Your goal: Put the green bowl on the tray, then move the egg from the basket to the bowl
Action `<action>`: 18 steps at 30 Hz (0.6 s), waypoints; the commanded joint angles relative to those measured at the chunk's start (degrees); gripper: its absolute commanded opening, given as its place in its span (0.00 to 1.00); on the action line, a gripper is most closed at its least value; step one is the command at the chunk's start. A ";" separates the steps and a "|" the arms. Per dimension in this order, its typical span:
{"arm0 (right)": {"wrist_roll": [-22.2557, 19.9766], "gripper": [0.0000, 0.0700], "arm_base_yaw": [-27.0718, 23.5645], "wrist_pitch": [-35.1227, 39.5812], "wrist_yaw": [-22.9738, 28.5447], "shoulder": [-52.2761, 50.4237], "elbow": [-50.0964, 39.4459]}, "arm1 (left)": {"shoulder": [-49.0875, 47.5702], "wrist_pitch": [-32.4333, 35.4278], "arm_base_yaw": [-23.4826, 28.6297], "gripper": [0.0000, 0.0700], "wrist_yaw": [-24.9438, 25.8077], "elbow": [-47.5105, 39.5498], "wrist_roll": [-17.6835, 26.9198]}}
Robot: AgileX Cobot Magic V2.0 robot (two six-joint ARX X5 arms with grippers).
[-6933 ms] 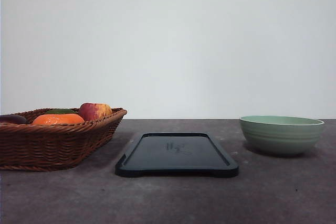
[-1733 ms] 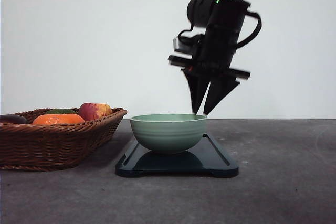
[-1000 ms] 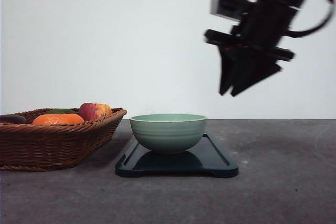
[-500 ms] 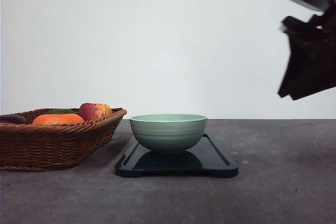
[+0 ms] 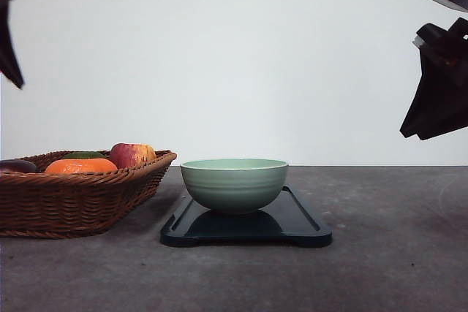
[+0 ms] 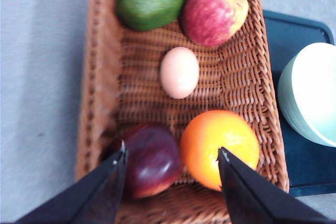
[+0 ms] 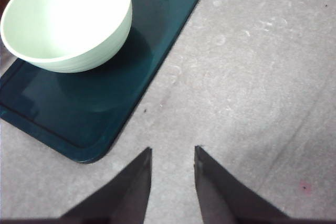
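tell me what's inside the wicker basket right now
In the basket, from the left wrist view: an egg at the middle, a green fruit, a red apple, an orange and a dark red fruit. The left fingers hide the basket's near edge.

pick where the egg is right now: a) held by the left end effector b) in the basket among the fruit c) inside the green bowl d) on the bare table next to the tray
b: the left wrist view shows the egg lying on the wicker floor of the basket among the fruit, while the green bowl on the tray is empty and the left end effector is open above the basket, holding nothing.
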 commanded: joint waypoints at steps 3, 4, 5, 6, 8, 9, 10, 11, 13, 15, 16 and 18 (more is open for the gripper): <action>-0.59 0.22 0.13 0.59 -0.90 0.33 0.20 | 7.18 -0.03 -2.38 0.50 -2.15 5.18 0.64; -0.58 0.22 0.13 0.59 -1.22 0.33 0.20 | 9.11 -0.54 -3.12 0.50 -3.55 6.59 0.68; -0.56 0.22 0.13 0.59 -1.51 0.33 0.20 | 11.10 -1.22 -3.84 0.50 -5.09 8.08 0.78; -0.52 0.22 0.13 0.57 -1.53 0.33 0.20 | 12.97 -2.05 -4.51 0.50 -6.31 9.60 1.28; -0.46 0.22 0.13 0.55 -1.54 0.33 0.20 | 17.13 -4.06 -6.13 0.50 -8.77 13.11 2.46; -0.44 0.22 0.13 0.56 -1.57 0.33 0.20 | 18.86 -4.85 -6.83 0.50 -9.67 14.65 2.80; -0.44 0.22 0.13 0.56 -1.58 0.33 0.20 | 20.72 -5.42 -7.55 0.50 -10.53 16.33 3.15; -0.44 0.22 0.13 0.55 -1.57 0.33 0.20 | 22.59 -5.82 -8.27 0.50 -11.36 18.00 3.47; -0.44 0.22 0.13 0.56 -1.55 0.33 0.20 | 25.56 -5.58 -9.39 0.50 -12.38 20.61 3.71; -0.44 0.22 0.13 0.55 -1.55 0.33 0.20 | 28.28 -5.06 -10.44 0.50 -12.62 22.88 3.91; -0.44 0.22 0.13 0.55 -1.55 0.33 0.20 | 29.56 -4.81 -10.91 0.50 -12.63 23.84 3.90; -0.44 0.22 0.13 0.60 -1.55 0.33 0.20 | 31.98 -4.35 -11.64 0.51 -12.70 25.44 3.89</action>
